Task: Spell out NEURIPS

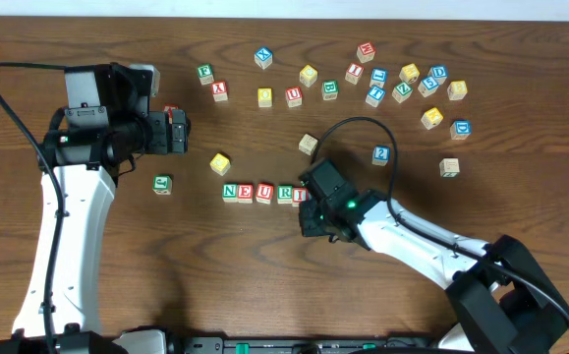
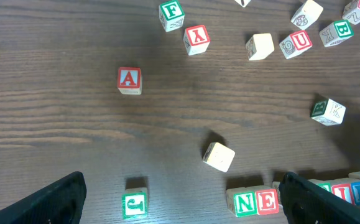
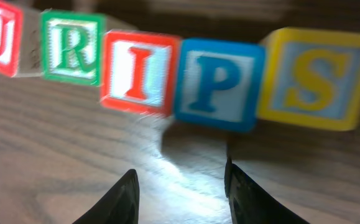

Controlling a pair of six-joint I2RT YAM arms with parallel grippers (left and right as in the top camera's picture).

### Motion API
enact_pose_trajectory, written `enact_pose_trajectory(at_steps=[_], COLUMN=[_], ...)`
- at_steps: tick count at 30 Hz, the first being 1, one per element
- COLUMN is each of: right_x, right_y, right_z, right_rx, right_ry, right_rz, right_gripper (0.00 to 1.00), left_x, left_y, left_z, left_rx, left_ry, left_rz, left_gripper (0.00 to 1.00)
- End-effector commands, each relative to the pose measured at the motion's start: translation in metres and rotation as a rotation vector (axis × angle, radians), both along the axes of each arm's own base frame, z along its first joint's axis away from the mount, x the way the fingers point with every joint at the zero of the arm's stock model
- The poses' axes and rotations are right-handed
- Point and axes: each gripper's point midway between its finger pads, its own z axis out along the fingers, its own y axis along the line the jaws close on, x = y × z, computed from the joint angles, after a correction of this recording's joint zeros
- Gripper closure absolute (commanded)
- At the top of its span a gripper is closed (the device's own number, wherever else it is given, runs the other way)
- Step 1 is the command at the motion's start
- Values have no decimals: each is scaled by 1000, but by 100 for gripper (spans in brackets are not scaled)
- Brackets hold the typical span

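ITEM: NEURIPS row (image 1: 264,193) | PLACE: side by side on desk (image 1: 28,29), near centre (P cube (image 3: 220,84) shows in wrist view) | RIGHT: right fingers (image 3: 120,199) partly apart, empty, just before P cube | LEFT: left fingers (image 2: 55,202) spread wide, empty
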Motion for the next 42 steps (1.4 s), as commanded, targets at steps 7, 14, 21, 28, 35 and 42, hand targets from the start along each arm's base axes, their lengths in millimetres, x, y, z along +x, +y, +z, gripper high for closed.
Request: enact_pose_trajectory(at_steps=[7,14,21,28,35,42], right_x=[-2,-1,5,8,9,10], right_y=[-1,0,0,-1,-1,2], right_z=[-5,-15,-14,-16,-16,-15], right_rx=[-34,-42,-43,-42,-38,-25], right_ry=[-10,0,-22,-27,-27,-31], right_rz=[1,0,-34,-71,-86,-98], right_gripper=[60,61,62,62,62,62], left_x=[3,3,3,4,5,5], left_y=[-1,-1,-1,-1,-1,-1], left_z=[10,10,11,12,12,12], left_rx=[-12,-12,-12,-12,-11,-11], left_ry=[-24,-24,-24,-32,-34,-35], left_rz=[0,0,0,0,-1,-1], left_gripper=[2,2,2,2,3,3])
